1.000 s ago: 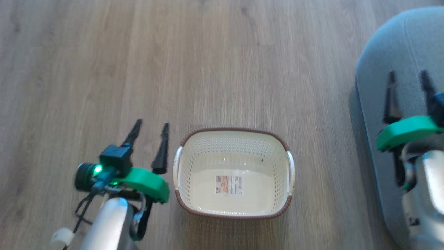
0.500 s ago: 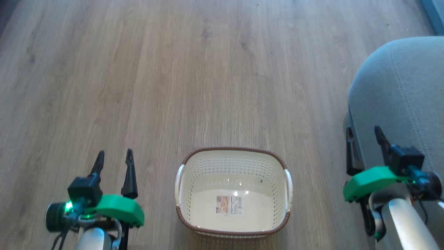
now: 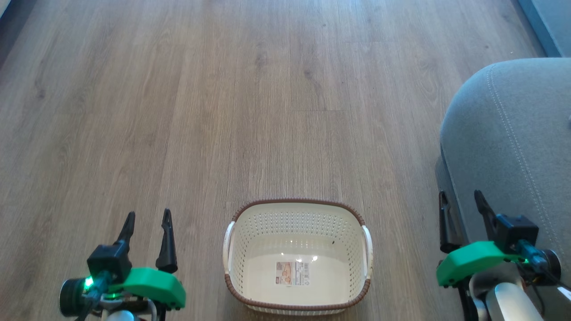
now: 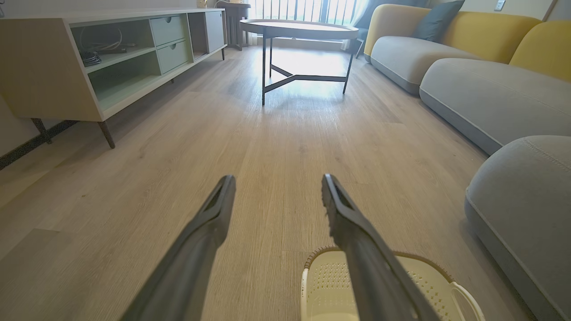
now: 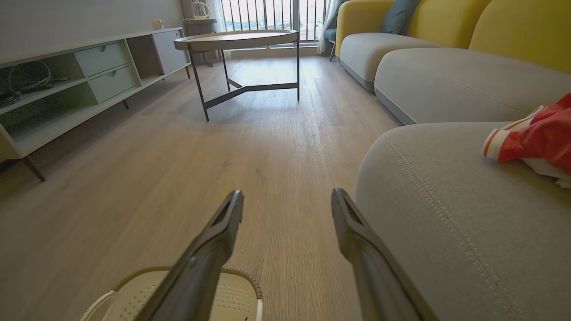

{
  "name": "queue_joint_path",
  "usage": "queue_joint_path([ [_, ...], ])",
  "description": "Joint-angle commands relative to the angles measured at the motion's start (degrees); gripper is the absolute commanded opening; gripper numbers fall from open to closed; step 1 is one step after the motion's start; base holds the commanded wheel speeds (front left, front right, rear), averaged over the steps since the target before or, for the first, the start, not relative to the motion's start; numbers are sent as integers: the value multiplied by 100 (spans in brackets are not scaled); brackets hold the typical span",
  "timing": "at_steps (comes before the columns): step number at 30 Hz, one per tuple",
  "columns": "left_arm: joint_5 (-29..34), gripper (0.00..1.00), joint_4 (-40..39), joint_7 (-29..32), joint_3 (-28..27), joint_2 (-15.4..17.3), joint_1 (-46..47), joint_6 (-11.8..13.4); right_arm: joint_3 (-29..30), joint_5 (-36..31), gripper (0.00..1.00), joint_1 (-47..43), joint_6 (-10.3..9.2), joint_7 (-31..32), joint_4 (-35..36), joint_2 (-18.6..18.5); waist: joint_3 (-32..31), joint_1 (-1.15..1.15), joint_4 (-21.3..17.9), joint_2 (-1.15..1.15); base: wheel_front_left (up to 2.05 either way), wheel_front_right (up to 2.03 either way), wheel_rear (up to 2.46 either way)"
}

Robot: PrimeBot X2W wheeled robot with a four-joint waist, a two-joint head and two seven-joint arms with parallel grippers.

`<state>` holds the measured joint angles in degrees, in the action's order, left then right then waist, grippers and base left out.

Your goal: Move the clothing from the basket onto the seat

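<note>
The cream basket [image 3: 297, 209] with a brown rim stands on the wood floor at the bottom middle, holding nothing but a sticker [image 3: 293, 273] on its floor. Its rim also shows in the left wrist view [image 4: 321, 267] and right wrist view [image 5: 134, 290]. Red clothing [image 5: 542, 136] with white trim lies on the grey seat [image 5: 446, 214] at the right edge. The seat [image 3: 504, 133] fills the right side of the head view. My left gripper [image 3: 147, 219] is open, left of the basket. My right gripper [image 3: 461, 200] is open beside the seat's rounded corner.
A round coffee table on dark legs [image 5: 236, 42] stands ahead on the floor. A low pale cabinet [image 4: 89, 58] with drawers runs along the left. A grey and yellow sofa [image 4: 468, 67] lines the right. Bare wood floor [image 3: 245, 111] lies ahead of the basket.
The head camera has tilted up, so the basket sits lower in the picture. My right gripper has come back off the seat and both arms have drawn down to the lower corners.
</note>
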<state>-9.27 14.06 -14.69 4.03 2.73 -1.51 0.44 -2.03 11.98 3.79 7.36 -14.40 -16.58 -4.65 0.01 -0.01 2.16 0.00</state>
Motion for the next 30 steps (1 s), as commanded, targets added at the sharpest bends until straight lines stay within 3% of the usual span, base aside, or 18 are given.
queue_joint_path([
  [1,-25,100,-206,-30,-162,15,125,-26,-107,-52,100,70,13,-60,211,11,5,1,0,0,0,0,0],
  [22,-36,100,-238,-30,-117,15,90,-231,-81,-131,100,110,13,-60,155,86,69,1,-38,0,0,0,0],
  [23,-15,0,-55,0,47,0,-61,-240,22,-89,0,-60,0,0,0,77,70,1,-38,0,0,0,0],
  [30,-289,0,234,86,32,-4,-111,-261,32,164,0,-100,0,96,-255,83,69,1,-44,0,0,0,0],
])
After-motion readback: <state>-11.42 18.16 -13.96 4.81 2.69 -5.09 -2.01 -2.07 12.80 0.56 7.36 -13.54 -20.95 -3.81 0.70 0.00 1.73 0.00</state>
